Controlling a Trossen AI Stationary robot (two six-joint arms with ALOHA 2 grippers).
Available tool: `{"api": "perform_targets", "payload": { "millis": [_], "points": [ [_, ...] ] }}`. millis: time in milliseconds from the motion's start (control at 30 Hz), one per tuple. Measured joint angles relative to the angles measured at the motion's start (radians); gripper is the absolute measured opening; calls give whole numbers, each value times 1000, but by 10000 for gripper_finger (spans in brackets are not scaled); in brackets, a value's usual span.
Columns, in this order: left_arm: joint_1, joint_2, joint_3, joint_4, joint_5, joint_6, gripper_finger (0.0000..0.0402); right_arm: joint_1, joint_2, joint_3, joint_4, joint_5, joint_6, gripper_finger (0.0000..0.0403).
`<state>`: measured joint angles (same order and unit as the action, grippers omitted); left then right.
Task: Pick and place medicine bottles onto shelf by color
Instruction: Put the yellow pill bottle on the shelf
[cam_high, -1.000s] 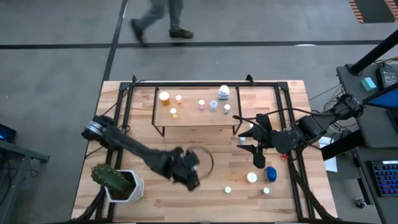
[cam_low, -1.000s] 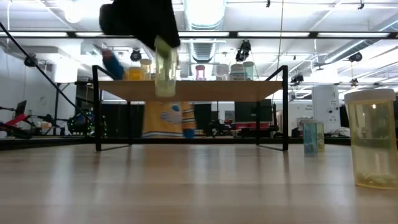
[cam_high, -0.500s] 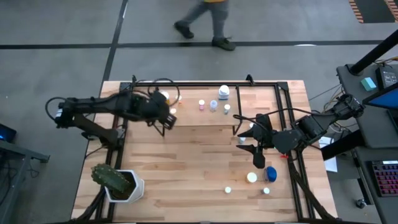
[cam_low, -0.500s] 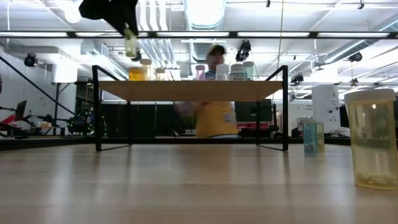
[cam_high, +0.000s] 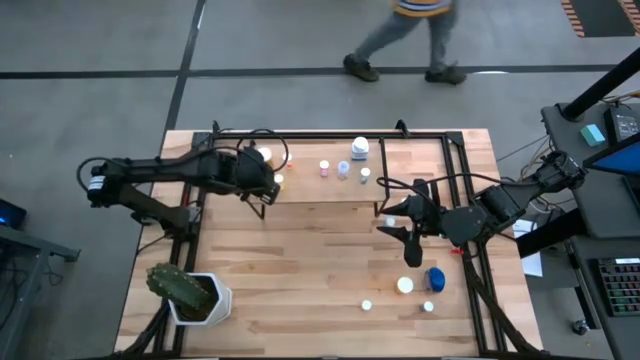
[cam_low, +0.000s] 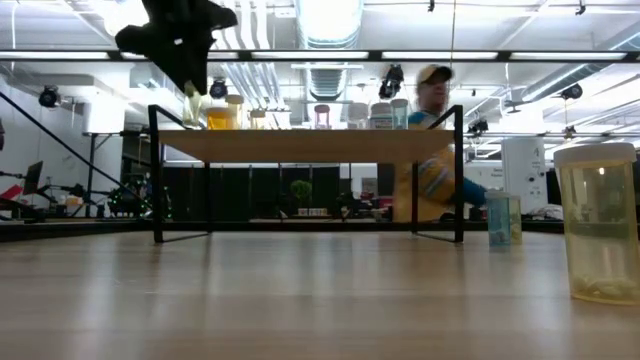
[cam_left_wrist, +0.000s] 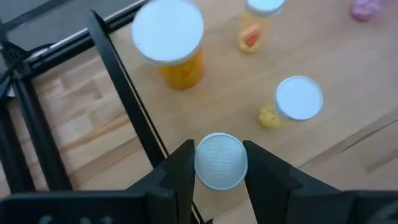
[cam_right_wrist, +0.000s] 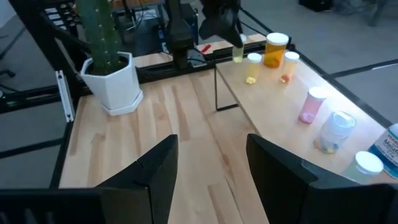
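Observation:
The shelf (cam_high: 310, 192) stands at the table's far middle and carries several bottles: a wide orange one (cam_high: 264, 155), small orange ones (cam_high: 279, 179), a pink one (cam_high: 324, 167) and pale blue and white ones (cam_high: 360, 148). My left gripper (cam_high: 262, 188) is over the shelf's near left corner, shut on a small pale yellow bottle with a white cap (cam_left_wrist: 221, 160). The gripper also shows in the low view (cam_low: 190, 90). My right gripper (cam_high: 398, 222) is open and empty right of the shelf, above the table. More bottles stand on the table at the near right, among them a wider blue one (cam_high: 435, 278). My left gripper pinches the small bottle between its two fingers (cam_left_wrist: 179, 168), at its white cap's two sides (cam_left_wrist: 200, 163). The fingers come from above, pointing down. The bottle hangs upright (cam_low: 192, 105) at the shelf's left end; whether its bottom touches the board I cannot tell.
A white pot with a green cactus (cam_high: 190, 295) stands at the table's near left corner. Black frame bars (cam_high: 205, 160) run along the table's sides. A person (cam_high: 410, 40) walks past beyond the far edge. A tall yellow bottle (cam_low: 600, 220) stands close to the low camera.
My left gripper has carried the small bottle from the table's near middle up and toward the far left, to the shelf's near left corner. In the last half second it has come down a little toward the shelf board. The bottle has stayed upright in the hold.

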<state>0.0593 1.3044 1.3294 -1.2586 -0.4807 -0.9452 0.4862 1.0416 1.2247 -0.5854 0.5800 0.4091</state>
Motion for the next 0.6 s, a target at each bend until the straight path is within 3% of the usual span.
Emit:
{"api": "perform_targets", "payload": {
  "millis": [600],
  "points": [
    [0, 0, -79, 100, -51, 4, 100, 0, 0, 0, 0, 42, 53, 180]
  ]
}}
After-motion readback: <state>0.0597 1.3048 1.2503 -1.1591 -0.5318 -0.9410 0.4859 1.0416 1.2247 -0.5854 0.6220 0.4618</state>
